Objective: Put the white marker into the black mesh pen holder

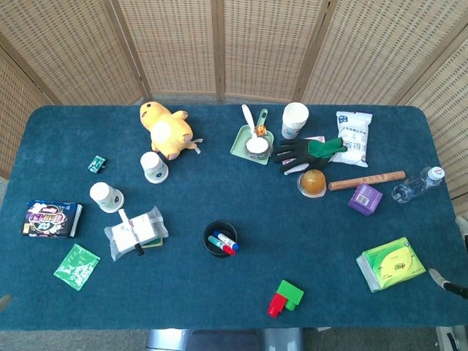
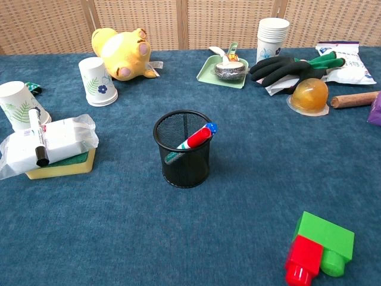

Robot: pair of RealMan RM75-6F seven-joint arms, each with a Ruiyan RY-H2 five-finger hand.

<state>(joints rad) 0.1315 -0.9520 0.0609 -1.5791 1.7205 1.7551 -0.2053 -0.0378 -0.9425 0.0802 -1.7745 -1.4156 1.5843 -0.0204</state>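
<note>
Atop plastic packet, white marker.

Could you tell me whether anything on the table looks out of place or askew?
Yes: the white marker lies on top of a plastic-wrapped pack on a yellow sponge, not in the black mesh pen holder. Two paper cups stand upside down.

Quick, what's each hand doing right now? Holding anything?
Left hand: barely in view at the head view's left edge, so its state cannot be told.
Right hand: only a sliver shows at the head view's right edge; open and empty.
</note>
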